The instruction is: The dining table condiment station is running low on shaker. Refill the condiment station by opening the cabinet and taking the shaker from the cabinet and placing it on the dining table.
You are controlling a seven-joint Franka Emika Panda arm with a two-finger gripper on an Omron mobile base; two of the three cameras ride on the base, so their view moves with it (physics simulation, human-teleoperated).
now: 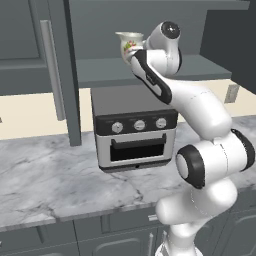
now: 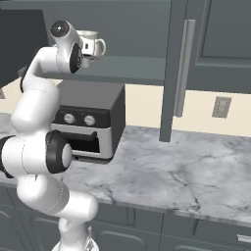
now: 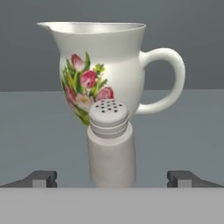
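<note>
The small grey-beige shaker (image 3: pixel 110 151) with a perforated cap stands upright on the shelf of the open dark grey cabinet (image 1: pixel 200 70). It is just in front of a white floral pitcher (image 3: pixel 105 57). My gripper (image 3: pixel 112 179) is open, with one fingertip (image 3: pixel 41 178) far out on each side of the shaker and wide gaps between. In the base views my hand (image 2: pixel 87 53) reaches into the cabinet shelf right by the pitcher (image 1: pixel 129 44). The dining table is out of view.
The cabinet door (image 1: pixel 55 65) stands open at the left with its bar handle (image 1: pixel 50 70); from the other side the door (image 2: pixel 215 44) is at the right. A toaster oven (image 1: pixel 135 130) sits on the marble counter (image 1: pixel 50 175) under the shelf.
</note>
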